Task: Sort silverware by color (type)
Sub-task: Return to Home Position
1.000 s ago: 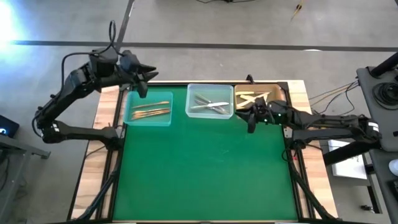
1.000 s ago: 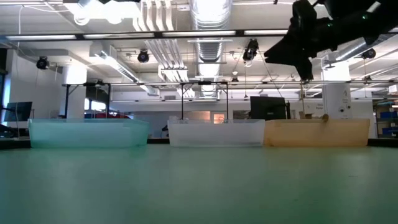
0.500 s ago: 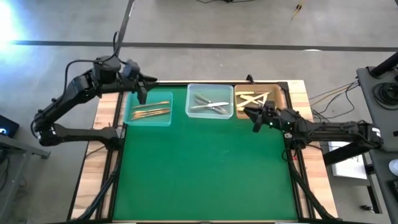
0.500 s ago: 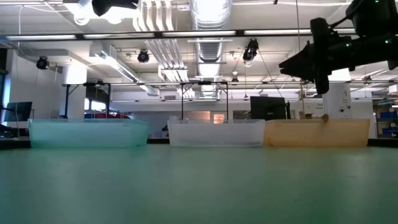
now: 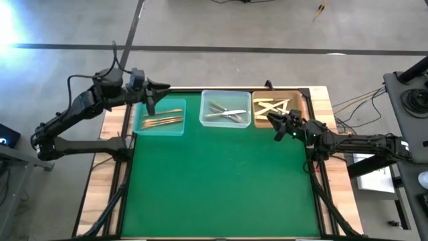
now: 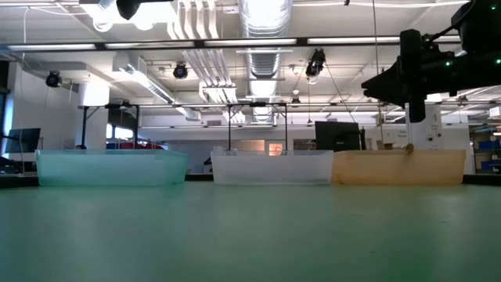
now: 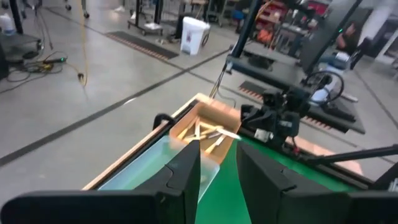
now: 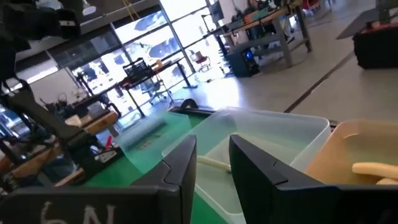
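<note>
The silverware lies in three trays along the table's far edge. Golden-bronze pieces are in the teal tray. Silver pieces are in the clear tray. Cream pieces are in the orange tray. My left gripper hovers above the teal tray's far left corner, open and holding nothing. My right gripper hangs open and roughly level over the orange tray's near edge, pointing toward the clear tray, with nothing between its fingers.
The green mat in front of the trays is bare. In the low view the three trays stand side by side: teal, clear, orange. My right gripper hangs above the orange one. Bare wood borders the mat.
My right gripper has sunk and drawn back toward the table's right edge. It has tipped up from a slight downward slant to about level. My left gripper has come down a little over the teal tray's far corner and rolled about its own axis. The silverware has stayed put.
</note>
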Action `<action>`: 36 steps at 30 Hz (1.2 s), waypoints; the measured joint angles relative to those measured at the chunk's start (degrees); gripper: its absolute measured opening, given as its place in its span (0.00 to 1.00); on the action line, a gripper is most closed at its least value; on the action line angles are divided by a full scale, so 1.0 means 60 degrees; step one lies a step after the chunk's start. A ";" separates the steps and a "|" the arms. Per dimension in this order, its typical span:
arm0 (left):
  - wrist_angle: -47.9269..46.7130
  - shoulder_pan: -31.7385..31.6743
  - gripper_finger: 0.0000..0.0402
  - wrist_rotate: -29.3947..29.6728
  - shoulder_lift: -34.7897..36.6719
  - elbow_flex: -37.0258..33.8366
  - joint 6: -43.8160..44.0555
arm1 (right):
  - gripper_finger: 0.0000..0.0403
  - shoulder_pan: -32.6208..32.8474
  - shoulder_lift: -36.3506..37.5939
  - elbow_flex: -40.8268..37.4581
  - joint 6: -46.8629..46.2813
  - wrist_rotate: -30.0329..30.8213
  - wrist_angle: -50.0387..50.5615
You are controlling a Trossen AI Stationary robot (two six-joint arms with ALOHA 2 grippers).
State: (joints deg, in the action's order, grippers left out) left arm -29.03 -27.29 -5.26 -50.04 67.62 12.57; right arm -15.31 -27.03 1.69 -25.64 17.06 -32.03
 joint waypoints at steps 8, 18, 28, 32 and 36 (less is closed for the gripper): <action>0.2098 0.0198 0.22 -0.1784 0.0683 -0.1293 -0.0900 | 0.23 0.0000 0.0004 0.0000 0.0607 0.1013 0.0635; 0.6598 0.0458 0.22 -0.2373 0.2198 -0.5391 0.0924 | 0.22 0.0000 -0.0022 0.0000 -0.0713 0.1180 0.2027; 1.1963 0.0544 0.22 -0.1956 0.1330 -0.9072 0.1713 | 0.19 0.0000 -0.0022 0.0000 -0.0697 0.1169 0.2682; 1.2699 0.0544 0.22 -0.1528 0.0867 -0.9522 0.1636 | 0.20 0.0000 -0.0022 0.0000 -0.0696 0.1169 0.2685; 1.2739 0.0544 0.22 -0.1491 0.0454 -0.9618 0.0518 | 0.21 0.0000 -0.0022 0.0000 -0.0694 0.1169 0.2685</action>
State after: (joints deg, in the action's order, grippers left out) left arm 47.41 -24.03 -14.21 -47.31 9.91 15.68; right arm -15.31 -27.16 1.69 -29.80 24.08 -15.92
